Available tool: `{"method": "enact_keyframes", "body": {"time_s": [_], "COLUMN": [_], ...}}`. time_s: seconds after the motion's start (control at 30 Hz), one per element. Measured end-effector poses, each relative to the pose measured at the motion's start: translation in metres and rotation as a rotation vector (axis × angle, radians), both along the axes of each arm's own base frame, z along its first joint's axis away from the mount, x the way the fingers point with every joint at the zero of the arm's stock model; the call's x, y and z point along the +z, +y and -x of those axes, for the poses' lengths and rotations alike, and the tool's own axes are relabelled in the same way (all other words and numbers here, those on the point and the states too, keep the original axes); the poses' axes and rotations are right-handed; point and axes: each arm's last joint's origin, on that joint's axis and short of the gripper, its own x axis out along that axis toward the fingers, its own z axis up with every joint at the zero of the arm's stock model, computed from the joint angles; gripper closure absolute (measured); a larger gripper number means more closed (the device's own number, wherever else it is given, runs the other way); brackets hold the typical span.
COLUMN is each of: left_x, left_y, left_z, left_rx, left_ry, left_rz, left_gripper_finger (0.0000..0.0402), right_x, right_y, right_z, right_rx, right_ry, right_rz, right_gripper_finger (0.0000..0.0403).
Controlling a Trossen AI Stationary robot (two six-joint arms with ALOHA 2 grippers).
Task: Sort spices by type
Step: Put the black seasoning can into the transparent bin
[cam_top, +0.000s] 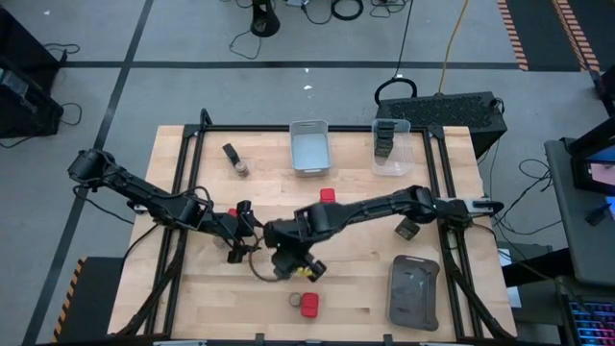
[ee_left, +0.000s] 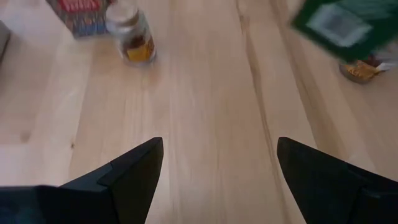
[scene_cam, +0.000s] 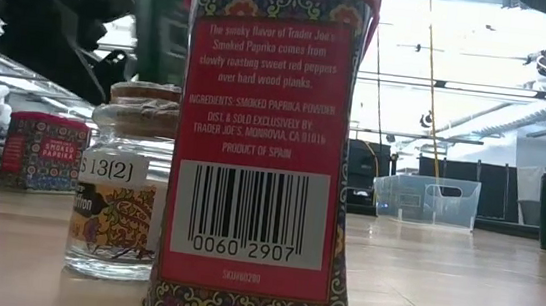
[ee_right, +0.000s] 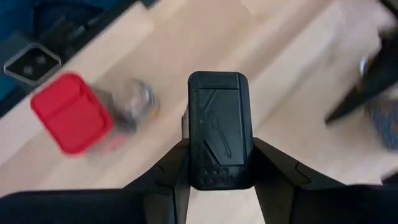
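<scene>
My right gripper is shut on a dark black spice container, over the table's near middle. Below it stand a red-capped tin and a round jar, close to the near edge. My left gripper is open over bare wood just left of the right one. Its view shows a jar and the dark green-labelled container. Another red tin and dark containers stand apart on the table. My right gripper pinches the black container between its two fingers, on the opposite sides just below its flat black top. The fingers come from above, pointing down. The container stands upright in the hold, and the table shows well below it.
A grey bin and a clear bin holding dark containers sit at the far edge. A flat dark grey tray lies near right. In the low view a red paprika tin and a jar stand close. Bare wood lies near left.
</scene>
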Motion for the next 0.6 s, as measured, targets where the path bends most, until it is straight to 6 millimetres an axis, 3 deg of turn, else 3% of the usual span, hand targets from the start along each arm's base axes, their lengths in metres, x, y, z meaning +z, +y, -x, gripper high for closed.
{"method": "enact_keyframes", "body": {"time_s": [0.23,0.4,0.6], "left_x": [0.008,0.016,0.023], "left_y": [0.001,0.008,0.024], "left_z": [-0.007,-0.014,-0.021], "left_rx": [-0.032,-0.042,-0.012], "left_ry": [-0.121,-0.217,-0.258], "left_rz": [-0.097,-0.154,-0.203], "left_gripper_finger": [0.0081,0.0081,0.0084], "right_x": [0.014,0.051,0.096], "right_y": [-0.045,-0.081,-0.128], "right_z": [0.011,0.027,0.064], "right_rx": [-0.1,-0.163,-0.264], "right_ry": [0.097,0.04,0.018], "right_rz": [0.049,0.044,0.044], "right_gripper_finger": [0.0277,0.0277,0.0277]}}
